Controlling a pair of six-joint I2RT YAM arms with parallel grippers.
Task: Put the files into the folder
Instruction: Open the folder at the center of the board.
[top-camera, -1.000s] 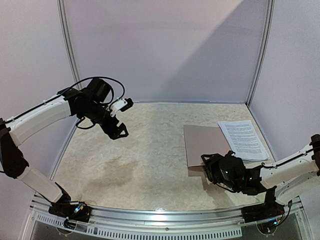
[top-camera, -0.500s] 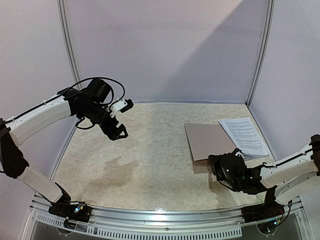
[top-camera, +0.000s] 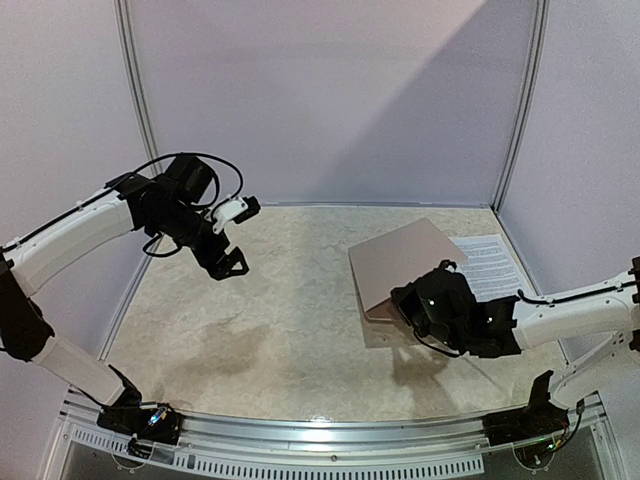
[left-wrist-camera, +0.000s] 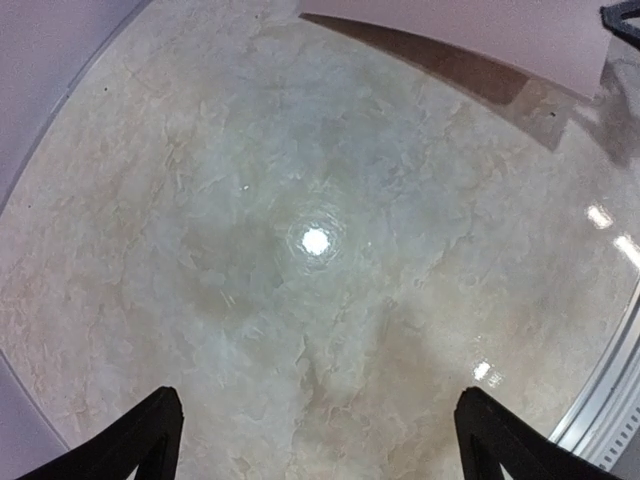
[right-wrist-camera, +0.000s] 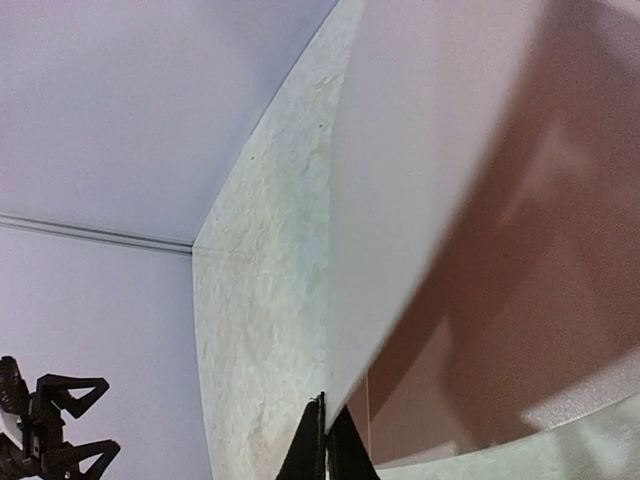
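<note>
Folder (top-camera: 402, 262) now up in right claw (right-wrist-camera: 322, 445); print on files (top-camera: 495, 266) illegible.

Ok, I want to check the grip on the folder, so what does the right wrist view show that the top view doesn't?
Only the right wrist view: a close look at the right gripper, pinched shut on the raised edge of the folder, with a darker brown face beneath that edge. Only the top view: the printed papers lying on the table to the right of the folder, and both arms whole. Both: the tilted folder, and the left gripper open in the air, away from it.
</note>
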